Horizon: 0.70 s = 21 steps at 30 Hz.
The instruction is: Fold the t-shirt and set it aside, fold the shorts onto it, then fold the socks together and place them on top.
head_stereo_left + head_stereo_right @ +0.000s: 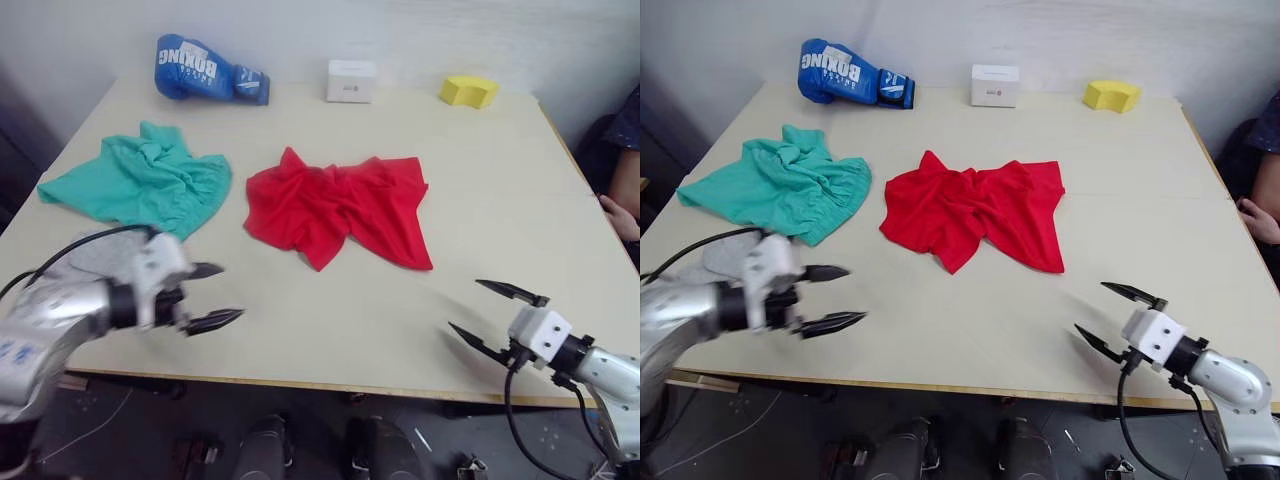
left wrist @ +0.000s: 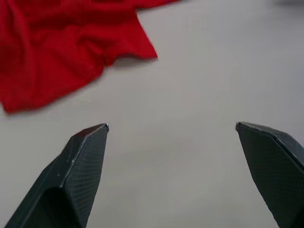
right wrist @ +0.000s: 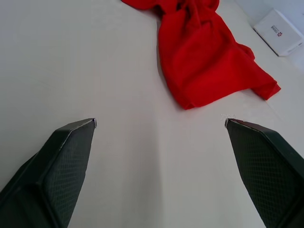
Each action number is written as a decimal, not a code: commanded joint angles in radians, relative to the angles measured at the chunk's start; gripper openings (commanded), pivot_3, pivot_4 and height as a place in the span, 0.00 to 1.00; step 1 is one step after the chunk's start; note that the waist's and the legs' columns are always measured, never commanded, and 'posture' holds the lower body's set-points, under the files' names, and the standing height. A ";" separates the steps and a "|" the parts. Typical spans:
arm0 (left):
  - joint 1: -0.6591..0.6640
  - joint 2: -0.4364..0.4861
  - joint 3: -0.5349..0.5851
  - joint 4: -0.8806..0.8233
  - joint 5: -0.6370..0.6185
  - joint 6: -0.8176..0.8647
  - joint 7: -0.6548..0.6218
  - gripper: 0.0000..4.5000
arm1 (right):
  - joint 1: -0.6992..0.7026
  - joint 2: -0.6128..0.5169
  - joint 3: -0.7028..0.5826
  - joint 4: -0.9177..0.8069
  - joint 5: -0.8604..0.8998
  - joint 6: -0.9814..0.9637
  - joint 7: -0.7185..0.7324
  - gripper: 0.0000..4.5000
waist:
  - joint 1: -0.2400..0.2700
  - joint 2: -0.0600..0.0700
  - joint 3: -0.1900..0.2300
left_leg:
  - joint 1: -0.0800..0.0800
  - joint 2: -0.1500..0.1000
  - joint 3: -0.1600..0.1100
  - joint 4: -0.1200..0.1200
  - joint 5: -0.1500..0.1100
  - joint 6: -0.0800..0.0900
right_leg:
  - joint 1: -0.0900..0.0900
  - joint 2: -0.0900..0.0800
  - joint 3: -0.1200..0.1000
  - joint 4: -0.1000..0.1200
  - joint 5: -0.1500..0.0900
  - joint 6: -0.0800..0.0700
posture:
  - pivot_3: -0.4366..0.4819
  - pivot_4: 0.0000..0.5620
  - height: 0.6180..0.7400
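On a pale tabletop (image 1: 400,340), a crumpled pair of teal shorts (image 1: 140,180) lies at the robot's far left, bunched into folds with the gathered waistband toward the near edge. Just nearer the robot, a patch of light grey fabric (image 1: 728,255), probably the socks, peeks out behind the left arm, most of it hidden. The left gripper (image 1: 210,296) hangs low over bare table at the near left, its two black fingers spread wide and holding nothing; from its wrist camera the fingertips (image 2: 88,142) frame empty surface, with a corner of red cloth beyond them.

At the far left corner of the table rests a blue boxing glove (image 1: 205,70) with white lettering. In the centre, the red t-shirt (image 1: 345,205) sprawls unfolded and wrinkled, only a narrow gap from the shorts and untouched by either gripper. Behind it, near the far edge, stands a small white box (image 1: 351,81), and farther right a yellow block (image 1: 468,90).

At the near right, the right gripper (image 1: 495,315) hovers just above the table edge, its fingers likewise parted and empty; the wrist view looks between them toward the t-shirt's hem and the white box beyond. A person's hand (image 1: 622,216) rests at the table's right edge, with a dark sleeve (image 1: 625,120) above it.
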 commanded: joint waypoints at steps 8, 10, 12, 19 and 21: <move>-0.336 -0.355 -0.357 0.282 0.292 0.128 0.276 1.00 | -0.145 0.063 0.039 -0.097 -0.061 0.034 -0.148 0.99 | -0.005 -0.002 0.001 | 0.001 0.000 0.003 0.005 0.000 0.000 | -0.002 0.001 0.005 0.006 -0.001 0.001 | 0.48 0.27 1.00; -0.360 -0.415 -0.379 0.355 0.346 0.087 0.323 1.00 | -0.165 0.072 0.052 -0.091 -0.069 0.037 -0.156 0.99 | -0.003 -0.002 0.001 | 0.001 0.000 0.003 0.007 0.000 0.000 | -0.002 0.000 0.005 0.007 -0.001 0.001 | 0.48 0.27 1.00; -0.383 -0.468 -0.396 0.428 0.390 0.048 0.357 1.00 | -0.181 0.079 0.062 -0.084 -0.077 0.042 -0.165 0.99 | -0.002 -0.002 0.001 | -0.001 0.001 0.003 0.010 -0.001 0.001 | -0.002 0.000 0.004 0.008 -0.001 0.001 | 0.48 0.27 1.00; -0.460 -0.565 -0.445 0.664 0.518 -0.077 0.386 1.00 | -0.183 0.093 0.068 -0.084 -0.067 0.066 -0.178 0.99 | 0.009 -0.002 0.001 | -0.001 0.001 0.003 0.013 -0.002 0.003 | -0.001 -0.001 0.004 0.009 -0.001 0.001 | 0.48 0.27 1.00; -0.473 -0.571 -0.450 0.725 0.542 -0.111 0.374 1.00 | -0.182 0.095 0.068 -0.086 -0.064 0.069 -0.177 0.99 | 0.011 -0.002 0.001 | -0.001 0.001 0.002 0.013 -0.002 0.003 | -0.001 -0.001 0.004 0.009 -0.001 0.001 | 0.48 0.27 1.00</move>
